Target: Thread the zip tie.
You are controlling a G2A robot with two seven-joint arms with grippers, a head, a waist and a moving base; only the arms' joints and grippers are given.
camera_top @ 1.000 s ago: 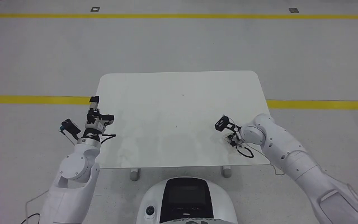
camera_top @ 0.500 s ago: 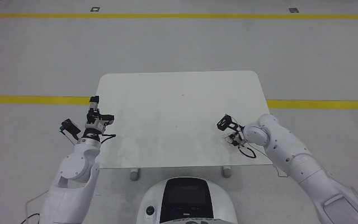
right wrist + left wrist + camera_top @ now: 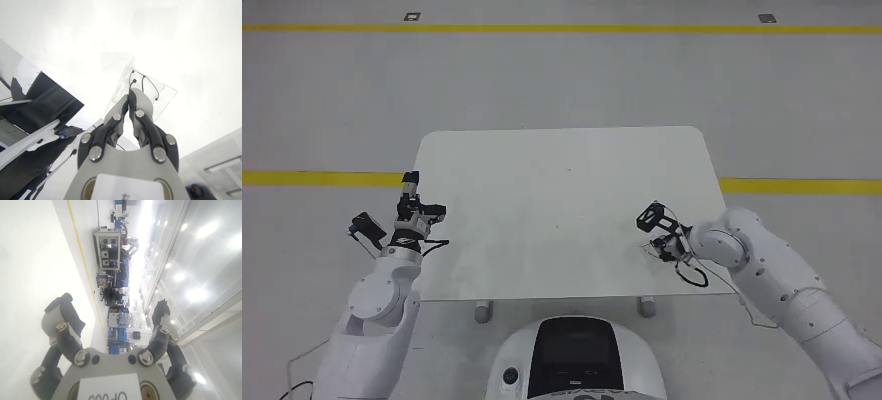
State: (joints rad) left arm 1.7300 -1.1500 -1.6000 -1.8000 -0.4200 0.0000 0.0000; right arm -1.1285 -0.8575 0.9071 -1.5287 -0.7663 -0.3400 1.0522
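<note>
Right wrist view: the right gripper [image 3: 129,95] stands over the counter [image 3: 562,200] near its right edge. Its jaws are pressed together on the end of a thin black zip tie [image 3: 130,79], which I judge to be pinched. That tie and at least two more rest on a clear sheet [image 3: 167,94] on the counter. Left wrist view: the left gripper [image 3: 113,306] hangs spread and empty beyond the counter's left edge. I judge only the pick-up under way; tail and head are not yet brought together, so threading remains.
</note>
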